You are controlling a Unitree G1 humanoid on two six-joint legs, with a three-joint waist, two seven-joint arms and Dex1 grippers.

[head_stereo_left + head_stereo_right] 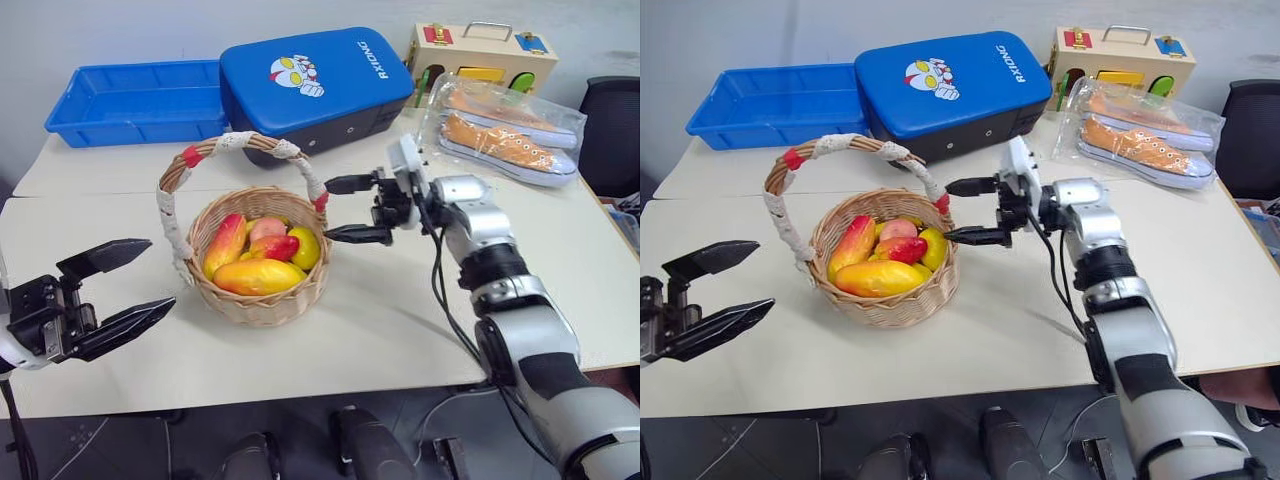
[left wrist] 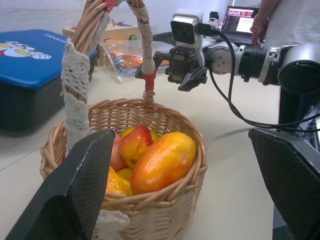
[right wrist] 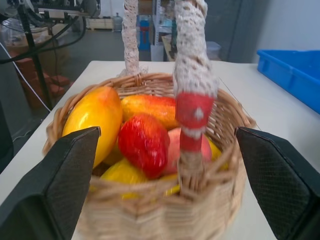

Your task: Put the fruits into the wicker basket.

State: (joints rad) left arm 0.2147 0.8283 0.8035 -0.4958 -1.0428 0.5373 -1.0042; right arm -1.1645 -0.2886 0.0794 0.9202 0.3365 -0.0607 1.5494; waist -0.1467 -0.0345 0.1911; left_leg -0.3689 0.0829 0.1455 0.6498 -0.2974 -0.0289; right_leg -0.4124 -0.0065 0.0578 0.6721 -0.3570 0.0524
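1. The left gripper (image 1: 112,288) is seen nearest the camera, held above the table (image 1: 400,330) on the near-left side of the wicker basket (image 1: 262,300). Its two black fingers are spread apart and nothing is held between them.
2. The wicker basket is found upright on the table, its arched handle (image 1: 170,215) wrapped in white cord with red bands.
3. Inside the basket, one mango (image 1: 255,277) is laid across the near side and a second mango (image 1: 225,244) is leaned against the left wall.
4. A red-and-yellow peach-like fruit (image 1: 274,247) is lodged in the middle of the basket, behind the near mango; a pinkish fruit (image 1: 266,229) is noted just behind it.
5. A yellow fruit (image 1: 305,247) is seen against the basket's right wall.
6. The right gripper (image 1: 352,210) is held level just beside the basket's right rim, pointing toward the handle's red end. Its fingers are wide apart and empty; contact with the basket cannot be confirmed.
7. Beyond the basket, a blue case (image 1: 315,75) with a cartoon print is noted on the table.
8. A blue plastic tray (image 1: 130,100) is recorded far-left of the basket, touching the case.
9. Bagged orange shoes (image 1: 505,135) and a wooden toy box (image 1: 480,50) are noted far-right of the basket.
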